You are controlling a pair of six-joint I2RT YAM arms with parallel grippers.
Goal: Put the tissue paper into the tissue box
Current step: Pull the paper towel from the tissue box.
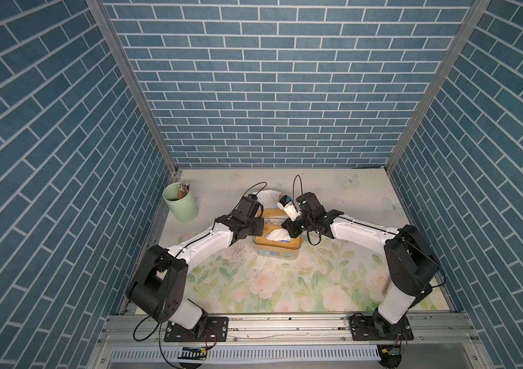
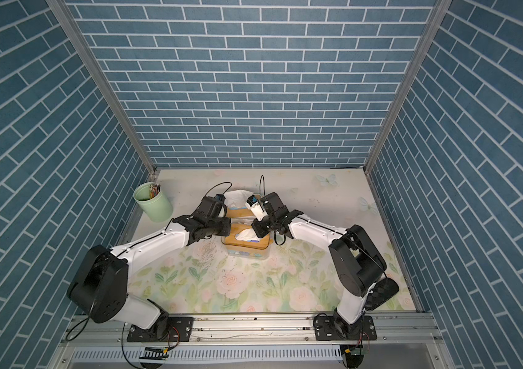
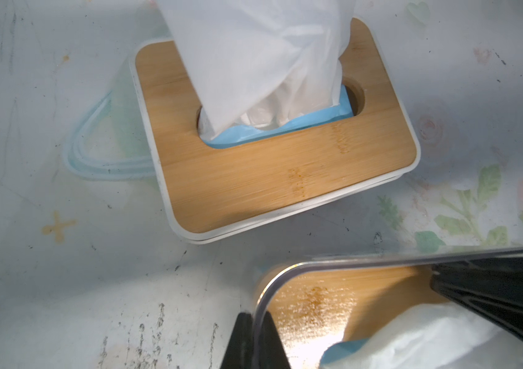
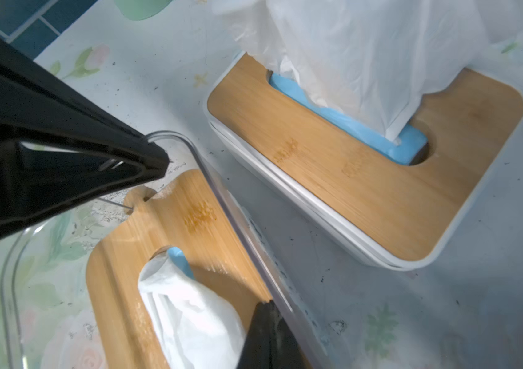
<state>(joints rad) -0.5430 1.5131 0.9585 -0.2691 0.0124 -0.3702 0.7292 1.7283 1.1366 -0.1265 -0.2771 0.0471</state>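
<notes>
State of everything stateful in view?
clear tissue box: closed, tissue tuft poking out the top
white tissue box: closed, tissue sheet standing tall out of it
green cup: upright, holds pencils
left tool: shut on clear tissue box wall
right tool: over clear tissue box, grip unclear

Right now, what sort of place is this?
Probably a robot test cell: printed blue-brick panels on metal framing, a floral table cover, and a left arm and right arm bolted to a rail.
</notes>
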